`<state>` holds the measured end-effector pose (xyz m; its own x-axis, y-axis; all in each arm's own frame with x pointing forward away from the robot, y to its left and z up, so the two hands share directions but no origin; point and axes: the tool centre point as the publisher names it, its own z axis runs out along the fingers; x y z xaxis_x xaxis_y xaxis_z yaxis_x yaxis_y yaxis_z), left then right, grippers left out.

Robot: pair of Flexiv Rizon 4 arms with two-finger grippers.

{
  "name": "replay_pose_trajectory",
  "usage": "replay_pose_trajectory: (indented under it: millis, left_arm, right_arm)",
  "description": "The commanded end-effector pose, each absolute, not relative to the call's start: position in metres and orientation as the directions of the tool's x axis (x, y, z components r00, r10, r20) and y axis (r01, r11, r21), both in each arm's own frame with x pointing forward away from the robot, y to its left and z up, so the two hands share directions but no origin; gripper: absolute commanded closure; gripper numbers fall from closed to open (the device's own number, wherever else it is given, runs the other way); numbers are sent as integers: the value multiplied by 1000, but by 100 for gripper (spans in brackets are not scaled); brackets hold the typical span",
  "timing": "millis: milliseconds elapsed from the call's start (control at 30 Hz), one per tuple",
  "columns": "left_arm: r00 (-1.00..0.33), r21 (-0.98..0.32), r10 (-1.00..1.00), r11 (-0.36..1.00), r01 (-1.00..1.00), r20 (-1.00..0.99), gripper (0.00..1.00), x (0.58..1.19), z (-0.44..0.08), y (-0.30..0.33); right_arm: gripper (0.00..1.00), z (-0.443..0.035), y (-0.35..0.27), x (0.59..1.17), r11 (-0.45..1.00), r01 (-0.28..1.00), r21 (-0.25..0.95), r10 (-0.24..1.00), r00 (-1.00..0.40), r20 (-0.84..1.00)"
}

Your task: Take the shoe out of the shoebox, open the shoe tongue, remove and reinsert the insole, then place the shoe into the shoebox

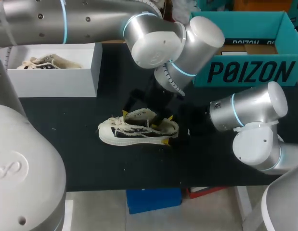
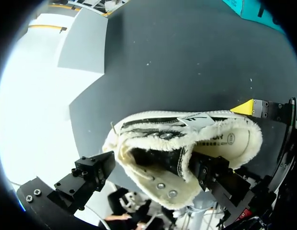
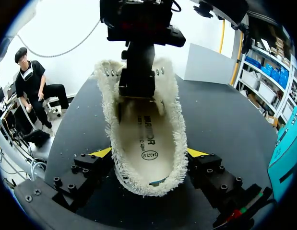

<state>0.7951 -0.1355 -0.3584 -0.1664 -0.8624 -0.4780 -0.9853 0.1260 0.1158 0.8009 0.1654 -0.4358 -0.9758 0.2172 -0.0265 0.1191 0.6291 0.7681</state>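
— Where's everything?
— Black table (image 1: 81,159). The teal shoebox (image 1: 245,72) is at its two o'clock corner. The shoe (image 1: 134,132) (cream, fleecy collar) lies mid-table, out of the box.
— And the claws?
— The right gripper (image 3: 149,153) pinches the shoe's heel from both sides. The left gripper (image 2: 153,163) is at the shoe's mouth; spread, not pinching.

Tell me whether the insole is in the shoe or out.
In. The right wrist view looks down into the shoe, where the printed insole lies flat on the bottom.
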Motion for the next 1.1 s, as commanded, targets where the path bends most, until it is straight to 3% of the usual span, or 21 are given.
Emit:
replay_pose_trajectory:
  millis: [33,67,100,133,167,1100]
  left_arm:
    - [-166,123,-858,121,-985,-485,0,797,-362,-137]
    - [-166,123,-857,121,-985,-488,13,797,-362,-137]
    - [-166,123,-856,121,-985,-489,49,798,-362,-137]
    - [-167,125,-855,121,-985,-490,70,798,-363,-136]
    - [-167,125,-855,120,-985,-491,100,798,-363,-136]
    - [-161,84,-893,139,-987,-420,100,800,-336,-135]
  right_arm:
    - [100,-437,165,800,630,120,767,220,-975,-27]
    - [100,-437,165,800,630,120,767,220,-975,-27]
    - [100,-437,165,800,630,120,767,220,-975,-27]
    - [100,-437,165,800,630,120,767,220,-975,-27]
    - [100,-437,165,800,630,120,767,220,-975,-27]
    - [100,-437,165,800,630,120,767,220,-975,-27]
